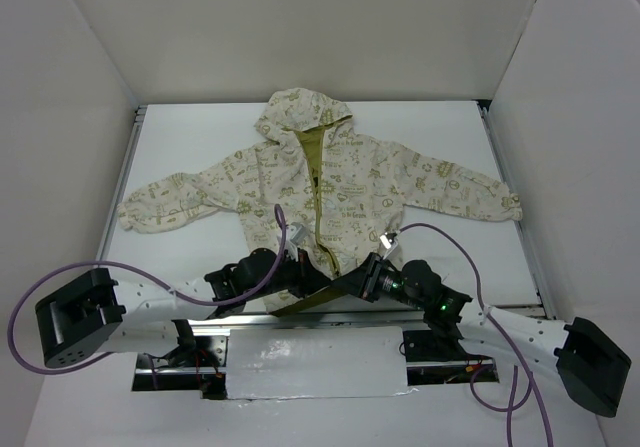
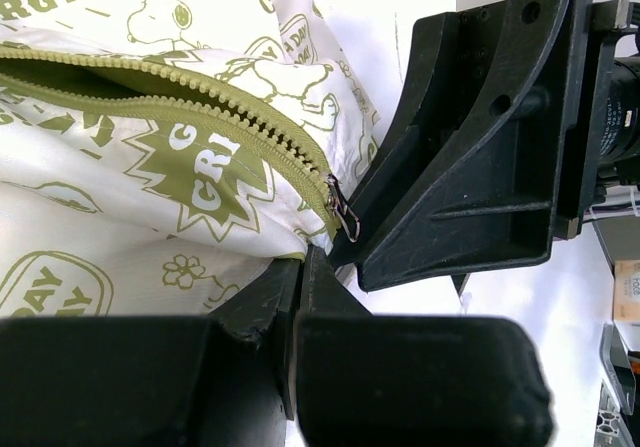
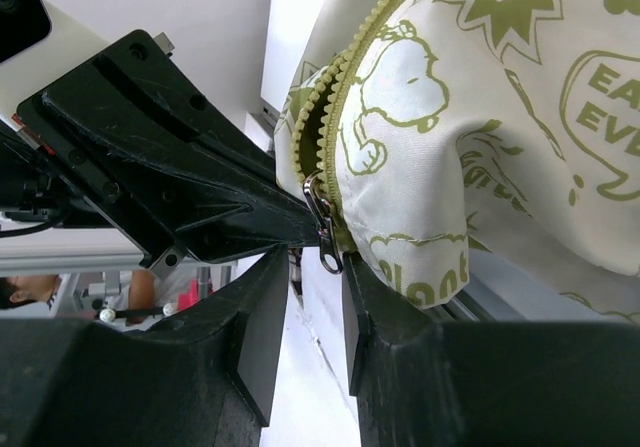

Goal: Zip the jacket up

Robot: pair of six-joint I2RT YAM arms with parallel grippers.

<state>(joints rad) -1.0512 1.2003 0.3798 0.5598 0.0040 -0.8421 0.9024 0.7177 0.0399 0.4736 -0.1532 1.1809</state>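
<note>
The jacket [image 1: 330, 182] lies flat on the bench [image 1: 200, 137], hood toward the far edge and hem at the near edge, its zipper [image 2: 230, 117] undone nearly to the bottom. The left gripper [image 2: 300, 267] is pressed together, apparently pinching the hem. The right gripper [image 3: 318, 267] stands apart, with the zipper pull [image 3: 325, 239] hanging between its fingers. It should close squarely on the pull, with the hem held taut, then draw straight toward the hood.

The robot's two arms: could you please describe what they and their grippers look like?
The left arm and right arm have white links and black joints, each trailing a purple cable. The left gripper and right gripper are black, angular, ribbed wedges.
</note>
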